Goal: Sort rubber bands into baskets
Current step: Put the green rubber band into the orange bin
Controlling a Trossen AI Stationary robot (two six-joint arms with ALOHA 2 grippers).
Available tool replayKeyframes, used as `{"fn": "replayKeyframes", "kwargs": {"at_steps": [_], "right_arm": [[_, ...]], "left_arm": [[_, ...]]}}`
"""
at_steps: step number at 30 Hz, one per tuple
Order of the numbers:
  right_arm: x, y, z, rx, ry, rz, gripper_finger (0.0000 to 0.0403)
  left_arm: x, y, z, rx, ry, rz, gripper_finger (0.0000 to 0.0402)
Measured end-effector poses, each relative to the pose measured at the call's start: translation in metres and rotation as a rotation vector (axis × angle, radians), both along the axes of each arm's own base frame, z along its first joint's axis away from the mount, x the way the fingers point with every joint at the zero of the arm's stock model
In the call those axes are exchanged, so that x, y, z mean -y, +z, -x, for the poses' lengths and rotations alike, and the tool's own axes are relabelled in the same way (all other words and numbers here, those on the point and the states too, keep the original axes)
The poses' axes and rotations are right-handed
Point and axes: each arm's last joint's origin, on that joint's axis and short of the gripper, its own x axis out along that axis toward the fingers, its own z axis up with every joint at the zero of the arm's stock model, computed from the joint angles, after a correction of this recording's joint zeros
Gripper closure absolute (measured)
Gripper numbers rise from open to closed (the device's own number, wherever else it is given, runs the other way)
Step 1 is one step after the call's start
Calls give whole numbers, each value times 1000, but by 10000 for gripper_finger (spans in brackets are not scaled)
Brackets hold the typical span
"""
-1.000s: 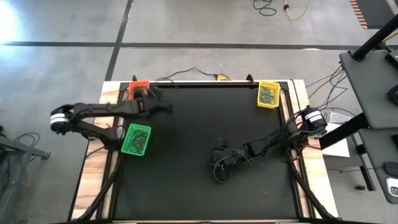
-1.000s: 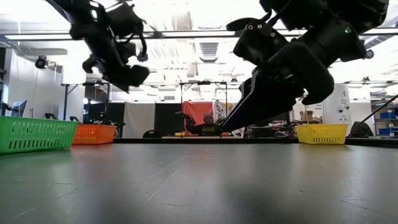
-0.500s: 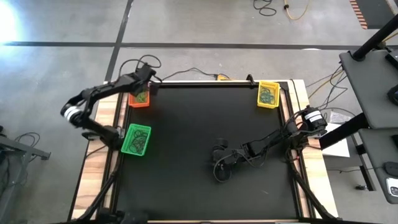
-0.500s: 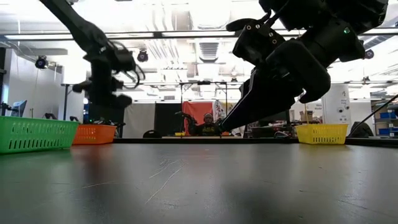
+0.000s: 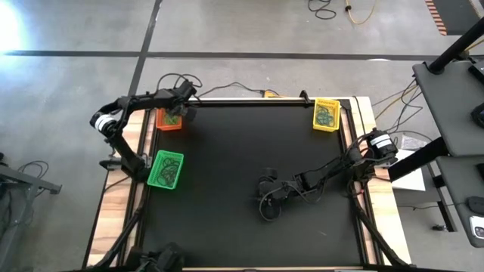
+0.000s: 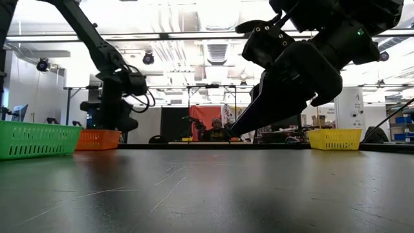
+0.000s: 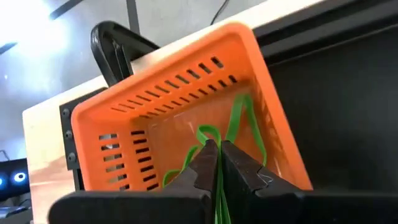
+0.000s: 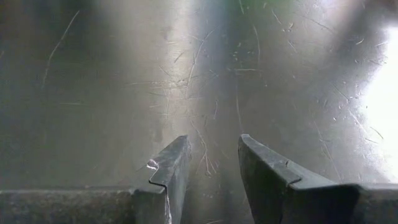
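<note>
Over the far left corner of the counter (image 5: 249, 181), the left gripper (image 7: 216, 163) hangs above the orange basket (image 7: 186, 106), its fingers pressed together on a green rubber band (image 7: 239, 124) that trails down into the basket, where more green loops lie. Just near of it on the left edge sits the green basket (image 5: 165, 169), with dark bands showing inside. At the far right corner stands the yellow basket (image 5: 326, 115), also holding a small tangle of bands.

Near the middle of the counter, somewhat to the right, the right gripper (image 8: 208, 168) is held low over the bare surface, its fingers partly apart with nothing between them. The right arm reaches in from the right edge, well apart from all three baskets.

The counter top is a black mat, matte from above but glossy and finely scratched up close, with pale streaks of reflected light across it. Light wooden boards border it on the left and right sides, and black cables (image 5: 227, 89) run along its far edge.

Beyond the counter, the floor (image 5: 249, 30) is grey concrete crossed by dark lines, with a yellow cord (image 5: 363, 11) coiled at the far side. From table height the room looks like a bright workshop with ceiling lights, shelving, a red panel (image 6: 206, 116) and a seated person (image 6: 215, 129) far behind.
</note>
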Motion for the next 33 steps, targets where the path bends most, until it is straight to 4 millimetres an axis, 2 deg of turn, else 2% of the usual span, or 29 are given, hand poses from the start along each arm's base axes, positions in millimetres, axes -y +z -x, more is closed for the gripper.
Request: {"fn": "replayKeyframes", "kwargs": {"at_steps": [8,15,19,26,33], "right_arm": [[0,0,0,0,0,1,273],[0,0,0,0,-2,1,273],[0,-1,1,-7,-3,-2,273],[0,-4,3,-43,-19,-14,273],[0,-3,3,-39,-20,-15,273]], "left_arm": [[1,5,-2,46,-27,94,402],[-16,19,-5,81,-6,111,401],[-29,15,0,81,50,131,401],[-36,-10,3,43,72,223,401],[-37,-9,2,27,48,215,392]]}}
